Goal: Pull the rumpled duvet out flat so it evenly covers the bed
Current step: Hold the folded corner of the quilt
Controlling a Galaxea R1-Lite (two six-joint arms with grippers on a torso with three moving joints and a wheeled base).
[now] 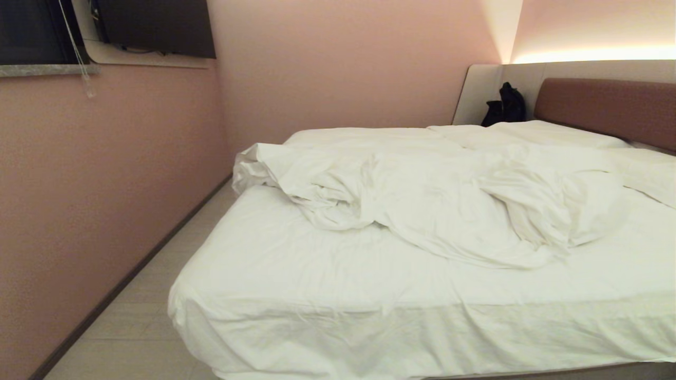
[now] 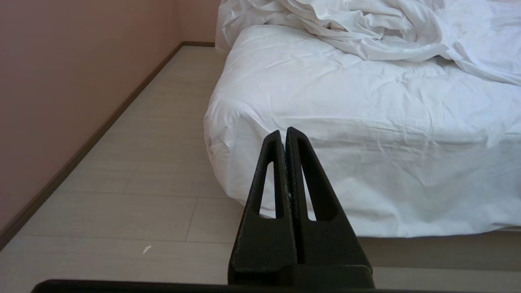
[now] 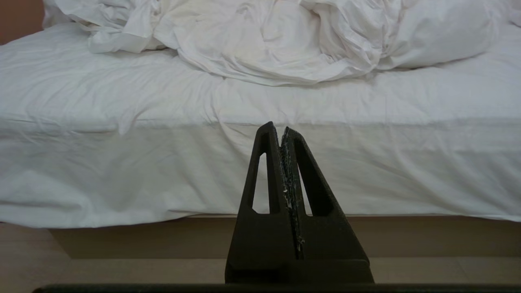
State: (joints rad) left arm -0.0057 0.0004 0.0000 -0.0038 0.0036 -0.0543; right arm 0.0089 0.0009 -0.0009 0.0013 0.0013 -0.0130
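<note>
The white duvet [image 1: 433, 195] lies bunched in a rumpled heap across the middle of the bed [image 1: 338, 295], leaving the sheeted near side bare. It also shows in the left wrist view as the duvet [image 2: 366, 28] and in the right wrist view as the duvet [image 3: 276, 44]. Neither arm appears in the head view. My left gripper [image 2: 283, 132] is shut and empty, held low in front of the bed's near left corner. My right gripper [image 3: 279, 129] is shut and empty too, facing the mattress side further right, apart from the fabric.
A pink wall [image 1: 90, 200] runs along the bed's left, with a narrow strip of pale floor [image 1: 148, 316] between. Flat pillows [image 1: 549, 134] lie by the reddish-brown headboard [image 1: 607, 108]. A black bag [image 1: 504, 105] sits beside the headboard. A dark screen [image 1: 158, 26] hangs high on the wall.
</note>
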